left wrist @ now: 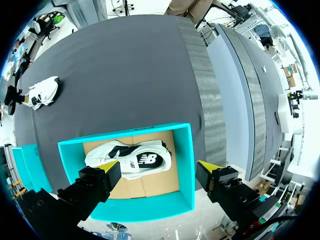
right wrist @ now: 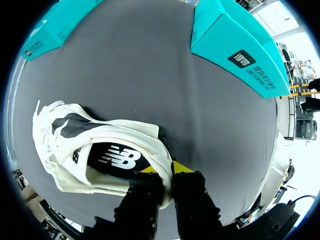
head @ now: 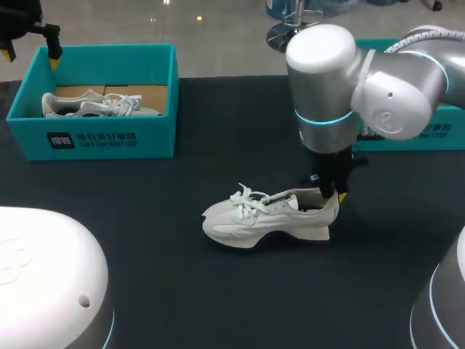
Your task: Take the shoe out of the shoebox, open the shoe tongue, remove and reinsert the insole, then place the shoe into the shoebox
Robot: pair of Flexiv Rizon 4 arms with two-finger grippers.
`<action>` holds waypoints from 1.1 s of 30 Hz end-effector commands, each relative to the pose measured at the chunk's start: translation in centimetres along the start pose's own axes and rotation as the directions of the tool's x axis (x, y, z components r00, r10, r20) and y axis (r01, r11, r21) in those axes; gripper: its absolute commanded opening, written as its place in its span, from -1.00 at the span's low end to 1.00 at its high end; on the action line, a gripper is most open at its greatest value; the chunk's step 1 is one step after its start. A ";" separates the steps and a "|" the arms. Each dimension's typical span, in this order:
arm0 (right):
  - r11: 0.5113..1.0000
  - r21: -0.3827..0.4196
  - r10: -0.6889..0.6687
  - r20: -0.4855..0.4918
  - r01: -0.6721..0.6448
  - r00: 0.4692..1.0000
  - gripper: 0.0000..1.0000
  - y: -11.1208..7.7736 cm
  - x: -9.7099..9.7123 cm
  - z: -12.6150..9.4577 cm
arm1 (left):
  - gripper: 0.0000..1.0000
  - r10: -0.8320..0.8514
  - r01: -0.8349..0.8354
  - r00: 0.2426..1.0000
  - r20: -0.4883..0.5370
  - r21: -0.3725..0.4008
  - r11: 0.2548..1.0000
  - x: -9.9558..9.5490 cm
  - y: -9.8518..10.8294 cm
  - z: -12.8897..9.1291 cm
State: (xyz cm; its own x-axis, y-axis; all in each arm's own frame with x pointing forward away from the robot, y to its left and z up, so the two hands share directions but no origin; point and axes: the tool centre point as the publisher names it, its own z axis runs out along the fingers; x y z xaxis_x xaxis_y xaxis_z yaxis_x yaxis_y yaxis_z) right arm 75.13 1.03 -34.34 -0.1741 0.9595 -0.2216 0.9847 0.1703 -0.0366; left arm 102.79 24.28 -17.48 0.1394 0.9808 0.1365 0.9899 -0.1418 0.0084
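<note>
Tabletop (head: 182,291): dark and smooth-looking. We judge the shoe could skid across it if the heel is pushed rather than lifted.
Shoebox (head: 102,138): it stands open at our far left, well apart from the shoe. The return trip looks long, and a loose pinch could drop the shoe on the way.
Other box (head: 429,134): teal, behind our right arm. A wide swing of that arm might clip it.
Shoe (head: 269,218): it lies on its sole near the middle of the tabletop, toe toward our left. It is held only at the heel rim, so we think it may pivot or tip when the toe end is pulled.
Second shoe (head: 94,105): it lies in the shoebox and takes up floor space. The returning shoe may land on top of it or catch the wall.
Right end effector (right wrist: 167,182): narrow, pinching the shoe's heel rim with one finger inside and one outside. The soft rim may fold and slip free.
Left end effector (left wrist: 157,167): spread wide and holding nothing, it hovers over the shoebox, far from the laces (head: 247,198) it would need to reach.
Insole (right wrist: 115,157): dark, seated inside the shoe. The inner finger may trap its heel end, so pulling could crease it.
</note>
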 end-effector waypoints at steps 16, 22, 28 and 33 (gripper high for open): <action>0.999 -0.015 0.028 0.022 -0.028 0.999 1.00 -0.2 -0.1 -1.6 | 1.00 0.001 -0.001 1.000 -0.001 -0.003 1.000 0.0 -0.1 0.0; 0.989 -0.112 -0.095 0.009 0.095 0.995 1.00 -0.2 -1.4 -5.4 | 1.00 0.001 -0.001 1.000 -0.001 -0.003 1.000 0.0 -0.1 0.0; 0.828 -0.229 -0.525 0.006 0.512 0.851 1.00 -1.1 -1.7 -6.7 | 1.00 0.001 -0.001 1.000 -0.001 -0.003 1.000 0.0 -0.1 0.0; 0.637 -0.368 -0.750 -0.095 0.677 0.654 1.00 -2.0 -1.9 -7.1 | 1.00 0.001 -0.001 1.000 -0.001 -0.003 1.000 0.0 -0.1 0.0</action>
State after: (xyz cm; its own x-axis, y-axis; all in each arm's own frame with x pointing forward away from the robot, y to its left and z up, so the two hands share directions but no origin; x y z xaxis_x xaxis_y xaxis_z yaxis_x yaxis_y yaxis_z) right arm 74.08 1.77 -27.06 -0.5194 0.8300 -0.2032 0.8476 0.5306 0.0010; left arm 102.79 24.28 -17.48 0.1394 0.9808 0.1365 0.9899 -0.1418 0.0084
